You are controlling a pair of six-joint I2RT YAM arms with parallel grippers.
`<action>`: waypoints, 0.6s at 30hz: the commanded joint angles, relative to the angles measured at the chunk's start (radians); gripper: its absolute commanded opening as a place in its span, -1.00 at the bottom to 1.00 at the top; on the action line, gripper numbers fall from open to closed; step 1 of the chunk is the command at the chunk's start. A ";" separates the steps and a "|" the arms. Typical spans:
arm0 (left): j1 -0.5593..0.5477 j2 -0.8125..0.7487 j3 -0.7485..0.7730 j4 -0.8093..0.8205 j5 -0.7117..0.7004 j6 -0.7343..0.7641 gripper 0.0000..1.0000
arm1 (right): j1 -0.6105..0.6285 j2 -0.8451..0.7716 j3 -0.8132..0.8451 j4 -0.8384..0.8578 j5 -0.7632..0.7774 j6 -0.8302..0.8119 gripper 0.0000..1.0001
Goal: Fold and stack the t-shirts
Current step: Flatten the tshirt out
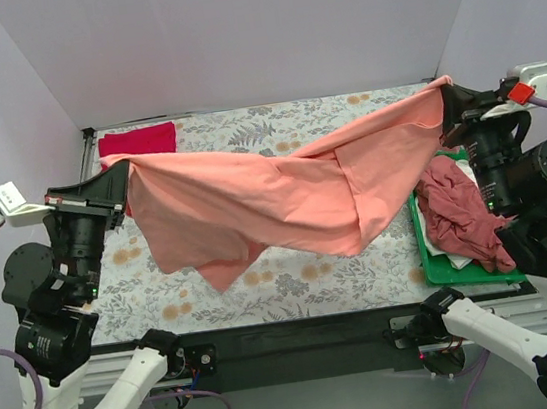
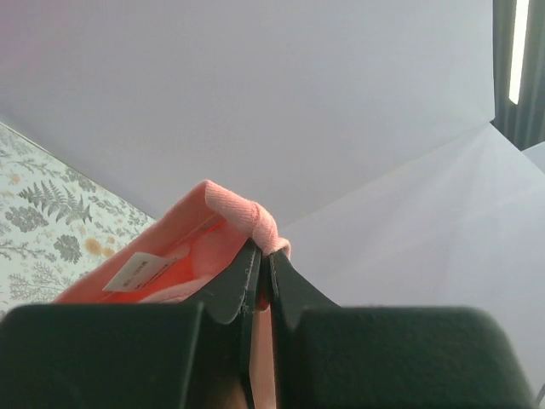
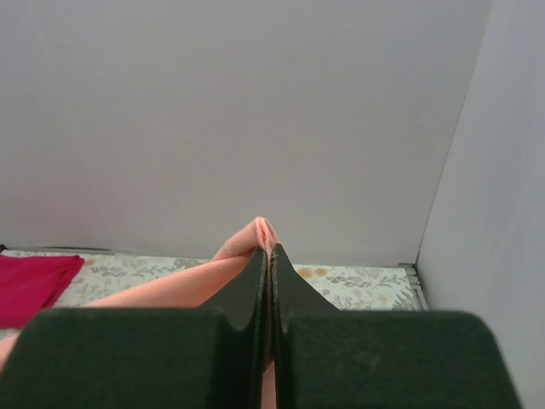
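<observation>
A salmon-pink t-shirt (image 1: 283,198) hangs stretched in the air between my two grippers, above the floral table. My left gripper (image 1: 120,174) is shut on its left end; the left wrist view shows the pinched hem (image 2: 247,213) and a white label (image 2: 136,271). My right gripper (image 1: 444,96) is shut on its right end, and the right wrist view shows the fabric fold (image 3: 260,234) between the jaws. A folded red t-shirt (image 1: 136,140) lies flat at the far left corner and also shows in the right wrist view (image 3: 34,281).
A green tray (image 1: 433,264) at the right edge holds a crumpled maroon t-shirt (image 1: 461,212) and a bit of white cloth (image 1: 455,263). White walls enclose the table (image 1: 155,301) on three sides.
</observation>
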 commanded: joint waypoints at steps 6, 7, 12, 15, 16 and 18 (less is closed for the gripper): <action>0.003 0.117 -0.073 -0.066 -0.186 0.000 -1.00 | -0.003 0.037 -0.159 -0.056 -0.031 0.113 -0.97; 0.003 0.176 -0.093 -0.072 -0.238 -0.029 -1.00 | -0.004 0.046 -0.230 -0.041 -0.028 0.134 -0.97; 0.029 0.412 -0.170 -0.130 -0.254 -0.100 -1.00 | -0.021 0.161 -0.409 0.025 0.054 0.199 -0.97; 0.099 0.538 -0.217 -0.054 -0.153 -0.056 -1.00 | -0.097 0.260 -0.475 0.063 -0.017 0.225 -0.97; 0.119 0.574 -0.242 -0.009 -0.119 -0.051 -1.00 | -0.122 0.290 -0.486 0.082 -0.050 0.225 -0.97; 0.168 0.662 -0.246 0.031 -0.027 -0.020 -1.00 | -0.197 0.381 -0.493 0.132 -0.144 0.211 -0.97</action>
